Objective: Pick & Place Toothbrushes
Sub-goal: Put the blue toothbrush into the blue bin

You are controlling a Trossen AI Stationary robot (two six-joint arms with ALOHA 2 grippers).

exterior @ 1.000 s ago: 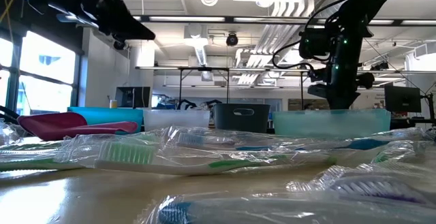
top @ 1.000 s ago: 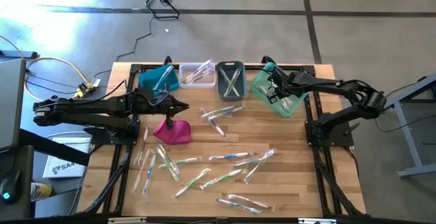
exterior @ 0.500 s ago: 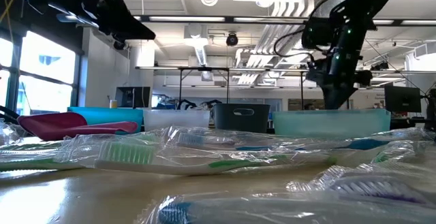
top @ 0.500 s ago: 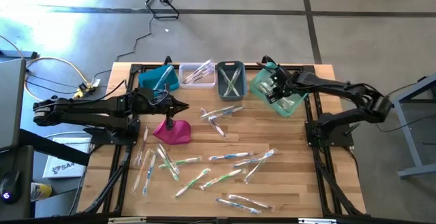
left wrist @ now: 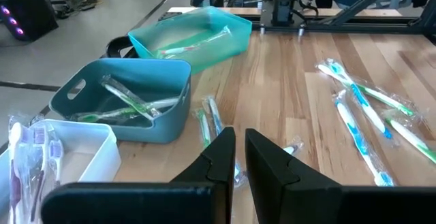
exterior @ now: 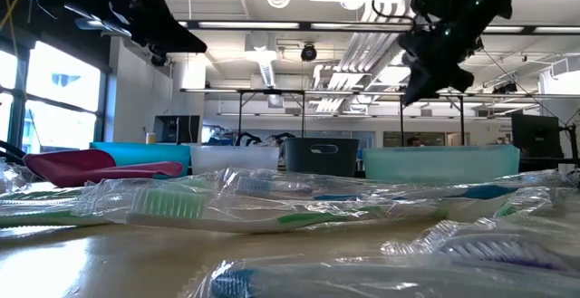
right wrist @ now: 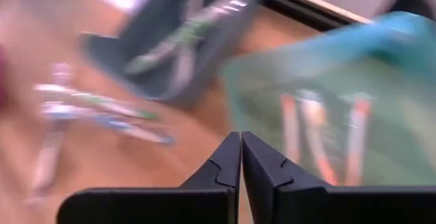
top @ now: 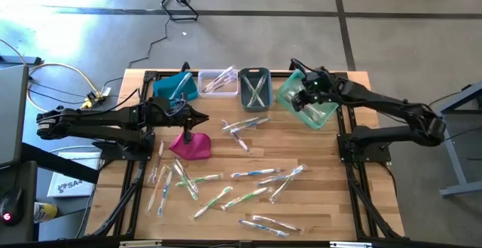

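Though scattered, toothbrushes (top: 257, 173) mostly crosswise.

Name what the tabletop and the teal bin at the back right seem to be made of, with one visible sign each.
Tabletop: likely wood, matt; pale planks with visible grain and seams.
Teal bin: probably plastic, translucent and glossy; toothbrushes inside show through its wall.

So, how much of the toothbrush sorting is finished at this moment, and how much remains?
A few toothbrushes lie in the grey bin, the clear bin and the teal bin. Nothing is in hand: the right gripper is shut and empty above the teal bin, and the left gripper is shut near the magenta pouch. Most toothbrushes are loose on the table.
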